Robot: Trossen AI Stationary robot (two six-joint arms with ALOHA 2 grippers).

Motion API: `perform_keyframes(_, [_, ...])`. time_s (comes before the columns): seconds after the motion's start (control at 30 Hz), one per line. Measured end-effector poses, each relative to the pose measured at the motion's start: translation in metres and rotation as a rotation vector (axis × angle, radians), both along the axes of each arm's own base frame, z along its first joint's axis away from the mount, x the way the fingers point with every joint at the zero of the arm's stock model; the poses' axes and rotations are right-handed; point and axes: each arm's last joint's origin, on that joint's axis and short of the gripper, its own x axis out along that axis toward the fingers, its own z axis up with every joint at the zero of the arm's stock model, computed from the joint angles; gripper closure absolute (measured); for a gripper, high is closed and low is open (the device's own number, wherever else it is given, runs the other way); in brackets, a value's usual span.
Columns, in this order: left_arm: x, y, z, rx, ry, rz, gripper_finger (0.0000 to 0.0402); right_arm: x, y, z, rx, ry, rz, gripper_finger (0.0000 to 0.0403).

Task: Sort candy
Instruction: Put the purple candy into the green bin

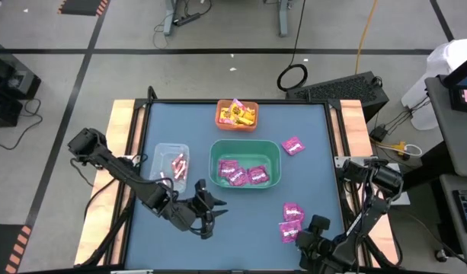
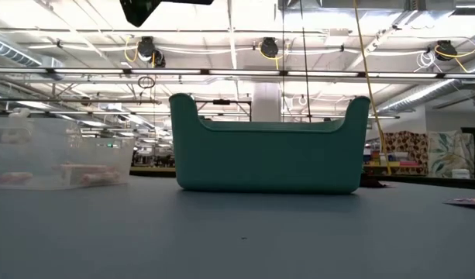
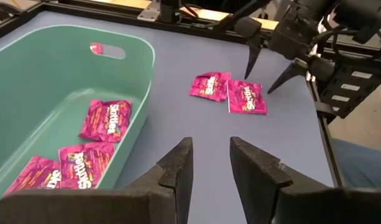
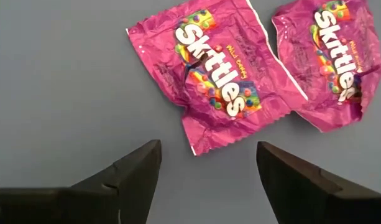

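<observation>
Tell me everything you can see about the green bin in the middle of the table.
The green bin is a teal, plastic-looking tub with rounded corners, raised ends and a cut-out handle slot. It stands upright near the table's middle, between the clear bin and a loose pink packet. Several pink candy packets lie flat inside. No gripper touches it.

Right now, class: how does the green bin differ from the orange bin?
The green bin is bigger and sits mid-table; the orange bin is smaller and sits at the table's far edge. The green bin holds magenta packets; the orange bin holds yellow packets. Shared: both are open-topped, upright, and already have candy inside.
</observation>
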Motion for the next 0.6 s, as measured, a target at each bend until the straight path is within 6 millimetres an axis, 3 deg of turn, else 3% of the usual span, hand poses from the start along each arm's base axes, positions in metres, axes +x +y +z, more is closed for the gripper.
perform_keyframes(0.3, [0.0014, -0.0011, 0.0007, -0.015, -0.015, -0.006, 0.0290, -0.0001, -0.0015, 0.0025, 0.048, -0.009, -0.059, 0.0149])
perform_keyframes(0.6, [0.0018, -0.0022, 0.0014, -0.032, -0.016, -0.029, 0.0290, 0.0046, -0.0060, 0.0041, 0.051, -0.014, -0.107, 0.0188])
